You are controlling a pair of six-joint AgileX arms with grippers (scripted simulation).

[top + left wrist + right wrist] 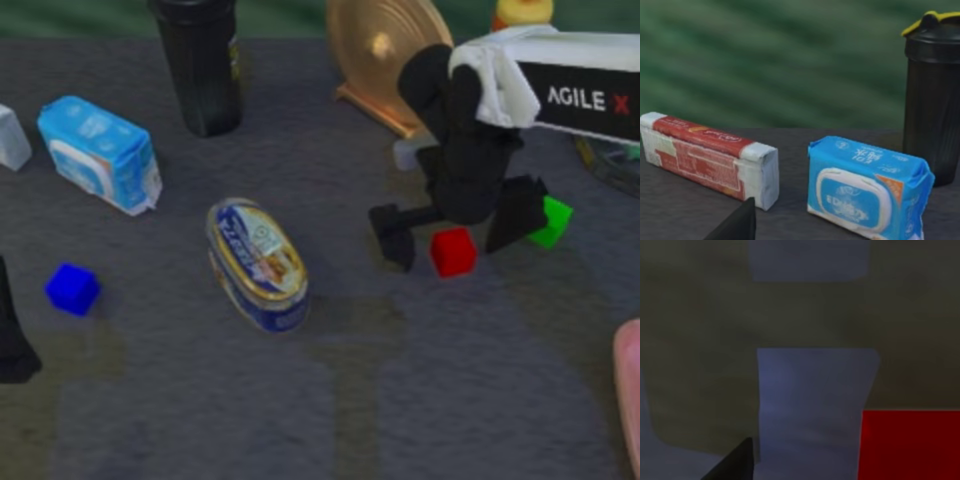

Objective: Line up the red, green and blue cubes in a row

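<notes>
1. R arm, white shell w/ black AgileX label, reaches in from the top view's right edge. Right gripper (455, 238) hangs over the right half of the dark grey table (400, 400), fingers spread wide, holding nothing.
2. Small bright red cube (453, 251) sits on the table betw the two black fingers, nearer the right one; contact w/ either cannot be told. Faces slightly turned vs the table edges. A cube, so no long axis.
3. Right wrist view: a red cube face (910, 445) fills one corner, one black fingertip (737, 462) off to its side, a gap betw them.
4. Small bright green cube (552, 221) just right of the right finger, partly hidden by it, rotated corner-on.
5. Small deep blue cube (72, 289) far left of the table, well apart from the other two, also a bit rotated.
6. The three cubes lie roughly along a left-right line, spacing very uneven.
7. Oval blue-and-gold tin (257, 263) betw blue and red cubes, long axis diagonal.
8. L arm parked at the left edge. Left gripper: only one dark fingertip (737, 225) shows in its wrist view, so spread cannot be told.
</notes>
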